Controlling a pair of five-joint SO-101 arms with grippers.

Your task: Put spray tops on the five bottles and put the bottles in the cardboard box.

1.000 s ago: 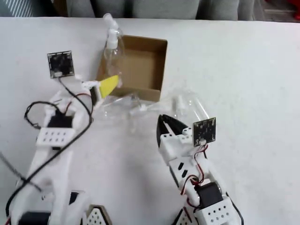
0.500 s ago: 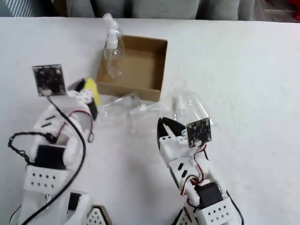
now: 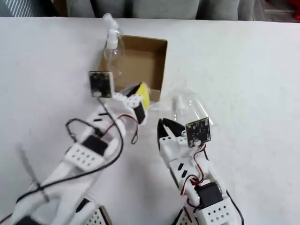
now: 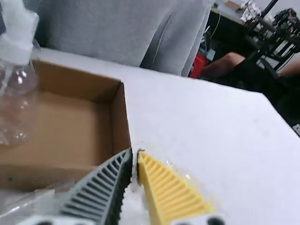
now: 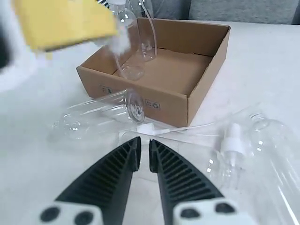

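The left pincer (image 3: 143, 96) (image 4: 134, 161), with one grey ribbed finger and one yellow, is closed, its tips together and nothing between them. It hangs just beside the nearest corner of the open brown cardboard box (image 3: 140, 65) (image 4: 70, 117), which sits on the white tabletop (image 3: 243, 61) ahead of it. At the far end of the box from this pincer, a clear plastic bottle with a white spray top (image 3: 111, 44) (image 4: 14, 75) stands upright inside.

The right pincer (image 3: 163, 125) (image 5: 144, 145), with black ribbed fingers, is also closed and holds nothing; only a thin slit shows between its fingers. It is low over the tabletop, short of the box's near wall (image 5: 154, 101). Just beyond its tips lies a small white part with a thin clear tube (image 5: 149, 127). Ahead and to its right, a second clear bottle, with a loose white spray top (image 3: 190, 105) (image 5: 253, 140) beside it, lies on its side on the tabletop. Ahead and to its left, between the two pincers, a third clear bottle (image 5: 98, 115) lies on its side just in front of the box; I cannot tell whether it has a top.
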